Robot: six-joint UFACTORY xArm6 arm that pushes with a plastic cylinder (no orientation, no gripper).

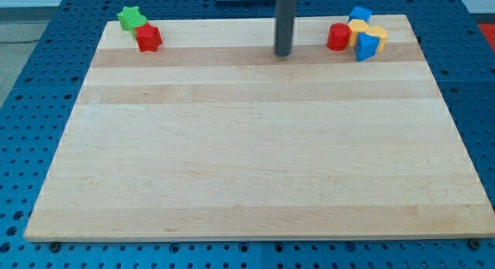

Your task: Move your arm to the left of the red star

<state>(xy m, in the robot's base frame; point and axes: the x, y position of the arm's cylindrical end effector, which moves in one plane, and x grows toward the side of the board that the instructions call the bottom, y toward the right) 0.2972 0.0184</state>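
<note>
The red star [148, 38] lies near the board's top left corner, touching a green star [131, 19] that sits up and to its left. My tip [284, 54] stands on the board near the top edge, a little right of centre. It is far to the right of the red star and left of the cluster of blocks at the top right.
At the top right sits a tight cluster: a red cylinder [338, 37], two yellow blocks [362, 32], a blue block [359, 15] behind them and a blue block [366, 46] in front. The wooden board [255, 145] lies on a blue perforated table.
</note>
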